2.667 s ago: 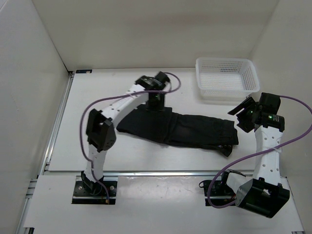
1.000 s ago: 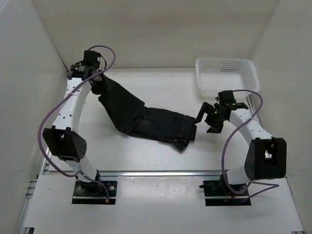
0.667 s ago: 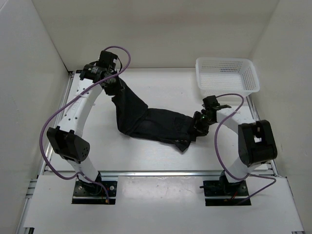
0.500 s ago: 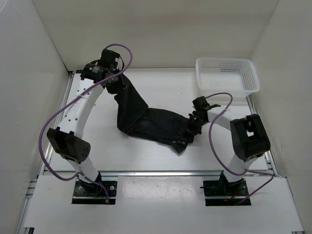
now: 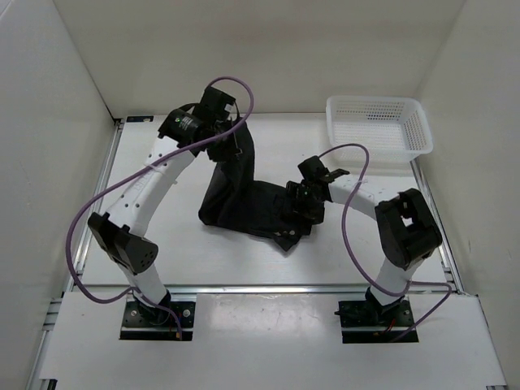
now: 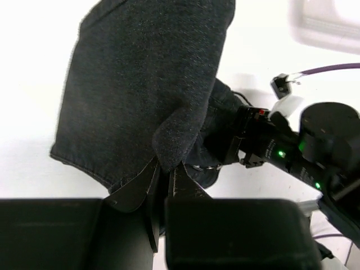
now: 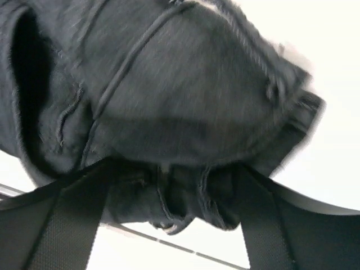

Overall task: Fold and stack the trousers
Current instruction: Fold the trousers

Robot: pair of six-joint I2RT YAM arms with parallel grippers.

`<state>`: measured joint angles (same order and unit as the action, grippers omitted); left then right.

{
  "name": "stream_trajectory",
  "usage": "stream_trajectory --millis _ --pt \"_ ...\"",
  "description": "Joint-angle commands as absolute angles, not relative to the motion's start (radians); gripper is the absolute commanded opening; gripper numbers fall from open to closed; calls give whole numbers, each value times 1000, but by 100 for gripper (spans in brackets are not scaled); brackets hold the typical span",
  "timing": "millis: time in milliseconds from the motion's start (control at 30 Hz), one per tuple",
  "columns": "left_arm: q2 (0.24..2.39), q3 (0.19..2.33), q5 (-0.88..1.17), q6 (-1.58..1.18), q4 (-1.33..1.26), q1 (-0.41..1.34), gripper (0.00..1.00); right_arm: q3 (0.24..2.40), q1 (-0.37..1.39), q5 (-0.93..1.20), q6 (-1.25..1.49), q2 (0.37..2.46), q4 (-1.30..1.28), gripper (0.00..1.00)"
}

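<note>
The black trousers (image 5: 252, 207) lie bunched in the middle of the table, with one end lifted up at the back. My left gripper (image 5: 230, 149) is shut on that raised end. In the left wrist view the closed jaws (image 6: 167, 169) pinch a fold of the trousers (image 6: 146, 84), which hang below. My right gripper (image 5: 302, 205) sits low at the trousers' right end. In the right wrist view its fingers (image 7: 73, 214) stand wide apart, and the gripper (image 7: 175, 166) straddles a bunched seam of the trousers (image 7: 169, 73).
A white mesh basket (image 5: 378, 150) stands at the back right, and shows blurred in the left wrist view (image 6: 326, 28). White walls close in the left, back and right. A metal rail (image 5: 268, 287) runs along the near edge.
My left gripper has carried its trouser end from the back left towards the middle. The right gripper moved left onto the trousers' right end, which shifted left and bunched up.
</note>
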<state>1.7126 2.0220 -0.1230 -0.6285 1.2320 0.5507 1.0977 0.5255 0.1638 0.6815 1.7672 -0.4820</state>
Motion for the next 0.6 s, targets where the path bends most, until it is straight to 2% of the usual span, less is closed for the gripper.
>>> stream_trajectory --millis 0,33,100,333,400,500,533,567 --pt "1717 2006 -140 -673 1207 590 10 1104 540 57 676 1669 -555 91" --pt "1727 2006 -149 -684 1207 601 10 1104 540 42 666 1645 -595 97" --pt "1758 2006 -158 -684 1198 620 10 1104 540 -10 666 1562 -664 99" --pt "1789 2016 -167 -702 1198 666 10 1069 396 -44 620 1255 -813 97" --pt "1789 2016 -167 -703 1198 675 10 1056 324 -44 605 1182 -822 91" --pt "1789 2074 -207 -649 1232 640 10 1046 243 -35 565 1140 -850 66" --pt "1789 2094 -207 -620 1250 620 10 1046 229 -23 545 1129 -862 53" --pt "1799 2144 -236 -576 1300 577 10 1046 216 -23 545 1129 -871 49"
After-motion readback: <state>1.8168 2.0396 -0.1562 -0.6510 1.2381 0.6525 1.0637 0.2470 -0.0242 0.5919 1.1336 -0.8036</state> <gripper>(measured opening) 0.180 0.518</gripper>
